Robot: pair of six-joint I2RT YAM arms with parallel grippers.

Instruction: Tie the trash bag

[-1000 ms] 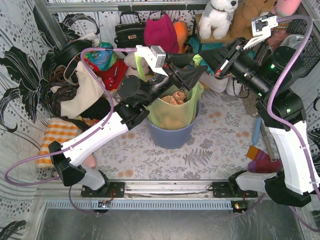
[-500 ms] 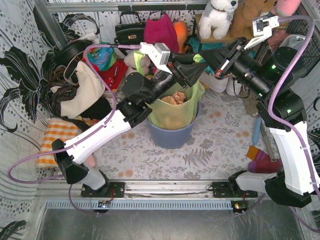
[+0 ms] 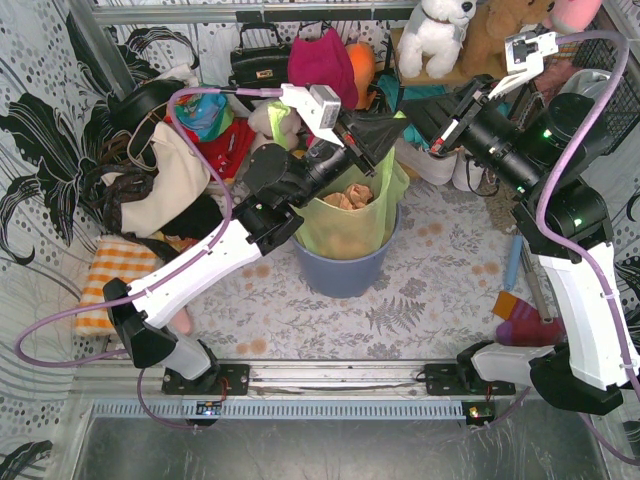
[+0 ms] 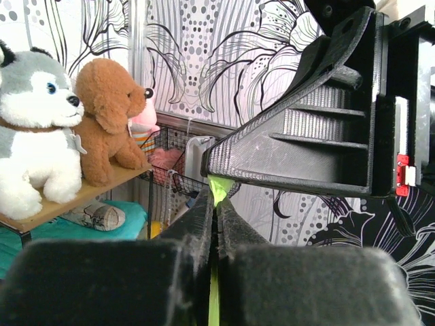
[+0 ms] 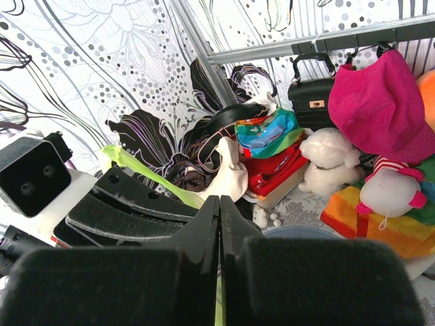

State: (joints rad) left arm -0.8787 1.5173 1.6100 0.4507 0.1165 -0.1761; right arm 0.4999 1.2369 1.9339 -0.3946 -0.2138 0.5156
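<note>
The trash bag [image 3: 345, 228], thin light-green plastic with crumpled brown paper [image 3: 350, 195] inside, stands in a round blue-grey bin [image 3: 340, 272] at mid table. Both grippers meet above its far rim. My left gripper [image 3: 396, 130] is shut on a pulled-up strip of the bag; green plastic [image 4: 219, 189] shows between its closed jaws [image 4: 216, 204]. My right gripper [image 3: 410, 113] is shut too, with a green strip [image 5: 146, 173] running from the left into its closed jaws [image 5: 219, 207]. The two pairs of fingers lie almost against each other.
Handbags [image 3: 260, 62], a pink bag [image 3: 322, 62] and plush toys [image 3: 437, 35] crowd the back wall. Clothes and bags are piled at the left [image 3: 165, 180]. An orange checked cloth [image 3: 115, 270] lies front left; a blue pen [image 3: 514, 262] and a sock [image 3: 525, 325] lie at the right.
My left gripper stood open a second ago and has shut on the bag's strip. Its wrist moved slightly toward the right gripper. The right arm has not moved.
</note>
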